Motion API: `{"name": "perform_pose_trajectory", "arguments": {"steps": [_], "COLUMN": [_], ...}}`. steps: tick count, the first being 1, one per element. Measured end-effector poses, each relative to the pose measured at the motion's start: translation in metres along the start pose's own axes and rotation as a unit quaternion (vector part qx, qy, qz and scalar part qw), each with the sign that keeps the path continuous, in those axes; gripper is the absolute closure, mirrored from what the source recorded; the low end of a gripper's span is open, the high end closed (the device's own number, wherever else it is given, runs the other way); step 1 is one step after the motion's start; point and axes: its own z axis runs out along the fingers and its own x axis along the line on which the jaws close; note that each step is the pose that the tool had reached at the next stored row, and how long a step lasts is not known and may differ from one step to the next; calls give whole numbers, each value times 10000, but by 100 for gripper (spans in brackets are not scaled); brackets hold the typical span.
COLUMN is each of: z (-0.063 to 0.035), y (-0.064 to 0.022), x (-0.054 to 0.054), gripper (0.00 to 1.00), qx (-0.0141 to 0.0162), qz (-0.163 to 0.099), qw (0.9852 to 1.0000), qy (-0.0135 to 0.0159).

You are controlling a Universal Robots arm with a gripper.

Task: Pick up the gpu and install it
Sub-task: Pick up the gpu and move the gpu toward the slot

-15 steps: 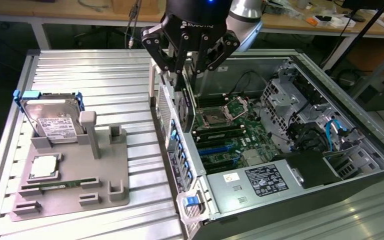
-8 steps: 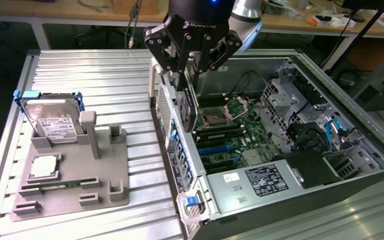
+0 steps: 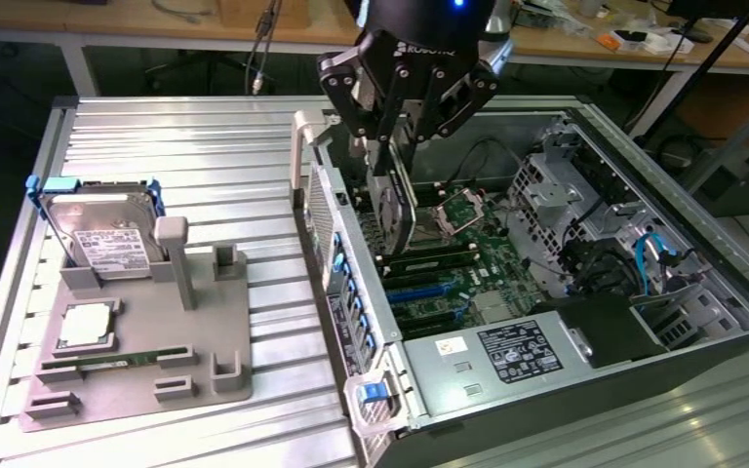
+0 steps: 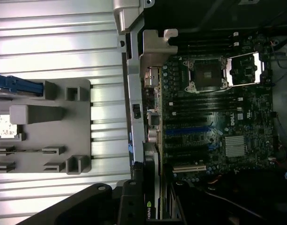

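Install step, probably: the flat dark gpu card (image 3: 396, 207) is clamped edge-on in the black metal gripper (image 3: 394, 148), hung just beneath it over the green motherboard (image 3: 476, 268), unseated, slot alignment needed.

Ribbed metal table (image 3: 153, 146), dark matt gpu (image 4: 149, 208)

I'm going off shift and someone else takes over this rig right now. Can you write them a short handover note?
Gripper: shut on the gpu, which hangs edge-down.
Gpu: over the open computer case, above the motherboard, close to the case wall on the exterior view's left.
Done: gpu picked up and carried to the case. The hard drive and RAM stick sit on the gray holder.
Left: the gpu does not look seated in a slot yet.
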Motion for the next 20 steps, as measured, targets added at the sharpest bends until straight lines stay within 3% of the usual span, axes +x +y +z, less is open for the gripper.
{"name": "perform_pose_trajectory", "arguments": {"steps": [2,20], "z": [3,4], "y": [5,9], "x": [-75,-128], "gripper": [73,73], "qx": [-1,0], "qz": [0,0], "qw": [10000,10000], "qy": [-1,0]}}
